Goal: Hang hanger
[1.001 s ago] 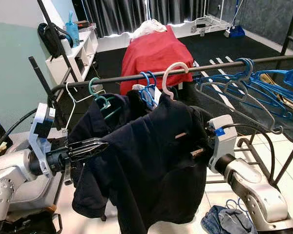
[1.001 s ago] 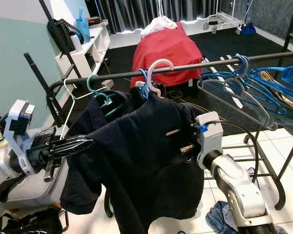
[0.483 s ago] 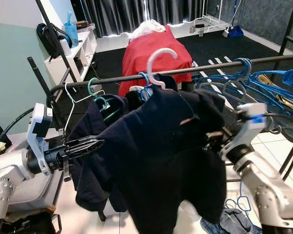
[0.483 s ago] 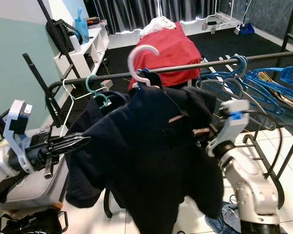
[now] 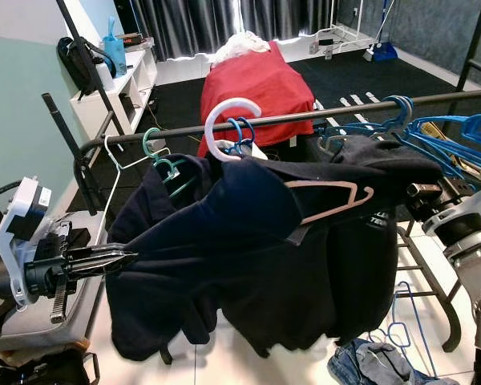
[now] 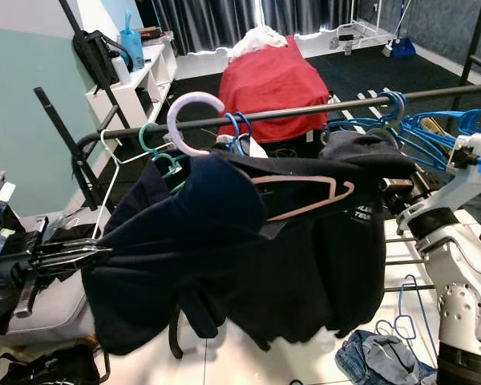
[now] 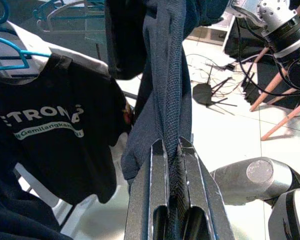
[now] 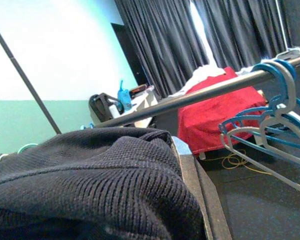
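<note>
With the rail point(image 5: 321, 116) ahead, the dark sweater point(image 5: 248, 265) has swung level, each pincer, left point(image 5: 116, 261) and right point(image 5: 417, 191), clamped on cloth, and the pink hanger's hook point(image 5: 224, 128) now sits in front of the rail, not yet hung.

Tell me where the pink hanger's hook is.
The hook is in front of the rail, left of centre, beside the blue hangers, not yet over it.
</note>
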### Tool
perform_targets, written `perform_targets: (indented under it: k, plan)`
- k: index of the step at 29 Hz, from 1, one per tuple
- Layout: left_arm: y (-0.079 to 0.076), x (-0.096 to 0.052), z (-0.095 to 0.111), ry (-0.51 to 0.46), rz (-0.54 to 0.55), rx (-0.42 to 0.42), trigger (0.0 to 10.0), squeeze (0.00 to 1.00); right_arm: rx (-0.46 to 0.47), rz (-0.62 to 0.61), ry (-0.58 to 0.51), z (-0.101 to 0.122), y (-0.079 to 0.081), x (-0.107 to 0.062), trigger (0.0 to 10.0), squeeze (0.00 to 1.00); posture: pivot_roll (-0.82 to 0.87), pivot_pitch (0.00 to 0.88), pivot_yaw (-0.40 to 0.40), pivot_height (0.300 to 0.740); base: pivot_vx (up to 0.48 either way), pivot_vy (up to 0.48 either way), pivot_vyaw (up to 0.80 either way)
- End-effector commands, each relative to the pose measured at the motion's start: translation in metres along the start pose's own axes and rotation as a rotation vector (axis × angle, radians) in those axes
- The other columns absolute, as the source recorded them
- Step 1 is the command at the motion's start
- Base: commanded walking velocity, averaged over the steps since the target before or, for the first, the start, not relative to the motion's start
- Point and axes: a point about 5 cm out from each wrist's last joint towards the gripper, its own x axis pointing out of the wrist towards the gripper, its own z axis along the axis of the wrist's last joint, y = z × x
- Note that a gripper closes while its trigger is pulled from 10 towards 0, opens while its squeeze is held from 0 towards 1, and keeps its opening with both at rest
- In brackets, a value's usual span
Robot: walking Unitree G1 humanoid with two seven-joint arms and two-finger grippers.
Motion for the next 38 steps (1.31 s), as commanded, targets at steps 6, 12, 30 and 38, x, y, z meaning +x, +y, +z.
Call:
perform_targets:
  k: [6,12,30,38]
  plan:
    - [0.007,-0.011,0.003,0.096,0.052,0.054,10.0,0.0,0.059,-0.033,0.03,-0.009,-0.004,-0.004,0.0,0.0,-0.15,0.0,0.085,0.71,0.0,0.0,0.0]
    - [0.004,0.006,0.021,-0.122,-0.012,0.065,10.0,0.0,0.119,0.058,0.206,-0.047,0.015,-0.006,0.0,0.0,-0.15,0.0,0.087,0.71,0.0,0.0,0.0]
    - [0.004,-0.008,0.016,-0.109,-0.042,0.017,10.0,0.0,0.601,0.187,-0.366,0.013,0.006,-0.025,10.0,0.0,-0.16,0.0,0.088,0.71,0.0,0.0,0.0]
    - [0.001,-0.013,0.006,-0.047,-0.062,-0.023,10.0,0.0,0.574,0.203,-0.413,0.034,-0.007,-0.034,10.0,0.0,-0.16,0.0,0.085,0.71,0.0,0.0,0.0]
